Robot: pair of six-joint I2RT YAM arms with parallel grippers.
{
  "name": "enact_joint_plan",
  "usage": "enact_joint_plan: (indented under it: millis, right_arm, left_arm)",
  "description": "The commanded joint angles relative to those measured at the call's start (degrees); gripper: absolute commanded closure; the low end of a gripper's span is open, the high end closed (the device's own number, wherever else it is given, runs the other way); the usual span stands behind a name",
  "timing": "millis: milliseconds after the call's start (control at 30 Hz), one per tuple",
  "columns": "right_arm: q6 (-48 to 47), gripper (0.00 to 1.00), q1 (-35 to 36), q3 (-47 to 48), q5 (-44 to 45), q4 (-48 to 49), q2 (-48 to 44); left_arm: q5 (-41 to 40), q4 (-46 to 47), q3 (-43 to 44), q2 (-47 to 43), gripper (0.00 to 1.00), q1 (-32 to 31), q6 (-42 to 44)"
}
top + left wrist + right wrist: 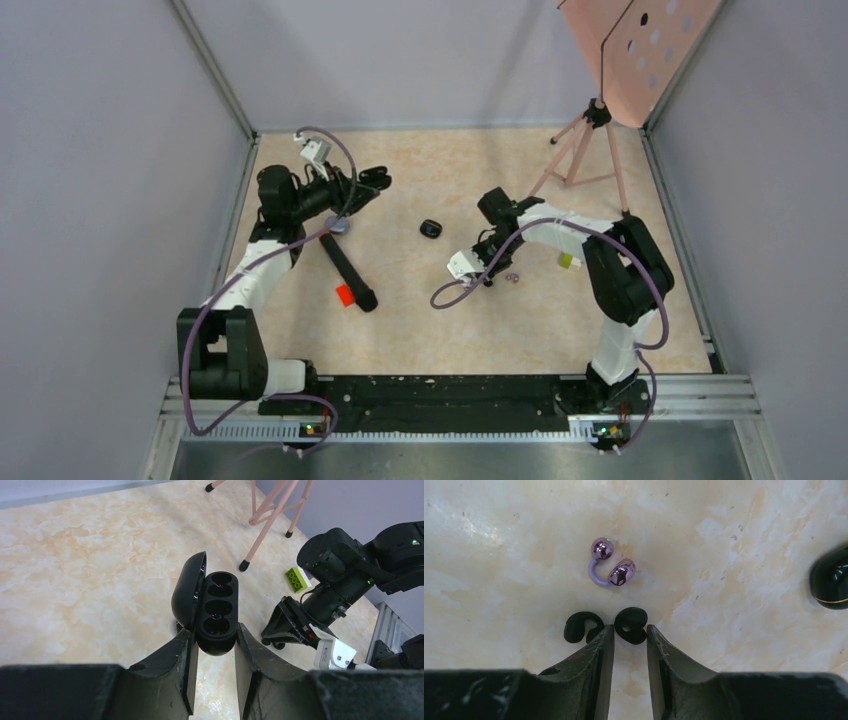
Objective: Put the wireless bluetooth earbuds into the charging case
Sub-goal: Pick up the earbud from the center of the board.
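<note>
Right gripper (630, 630) is sitting low at the table, jaws narrow but still open, with a black earbud (631, 622) right at the fingertips. A second black earbud (583, 626) is lying just outside the left finger, curled into a hook. Just beyond them a purple earbud (610, 567) is resting on the table: two shiny balls joined by a pale band. Its long axis is running diagonally and its open side is facing up-right in the right wrist view. A closed case (831, 582) is poking in at that view's right edge, well apart from the buds.

Left gripper (215, 635) is clamping the open charging case (217, 612) by its near end. The case's long axis is pointing away from the wrist, with the lid (189, 592) swung open to the left and the round wells facing the camera. A green block (296, 578) is lying beyond it.

Only the overhead view is showing the black marker (348, 268) with its red piece, lying by the left arm, while the pink tripod (590, 150) at the back is showing in the left wrist view too. In the overhead view the buds are showing only as specks. Only the right wrist view is separating all three buds, and only the left wrist view is looking into the wells.
</note>
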Motion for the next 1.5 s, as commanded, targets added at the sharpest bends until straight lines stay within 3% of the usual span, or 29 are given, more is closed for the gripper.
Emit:
enact_joint_plan:
  millis: [0,267,800,1167,1467]
  right_arm:
    - [8.2,0.70,1.1,4.2,-5.1,-0.3,0.0]
    - [14.2,0.70,1.1,6.5,-4.8,2.2,0.4]
    - [15.9,0.76,1.0,3.5,-3.7,1.9,-0.9]
    - [10.2,0.83,1.0,-2.5,-3.7,2.5,-6.0]
    - [9.2,0.79,1.0,-2.9,-2.5,3.8,-4.2]
  left_arm:
    - [-0.6,2.6,3.2,0.4,1.00,0.4,-0.1]
    - [-1.1,3.8,3.7,1.1,1.00,0.4,-0.6]
    - [-1.4,3.9,2.3,0.0,1.00,0.4,-0.2]
    - [-1.2,2.2,2.6,-1.0,1.00,0.4,0.4]
    - [-1.4,1.9,2.1,-1.4,1.00,0.4,0.4]
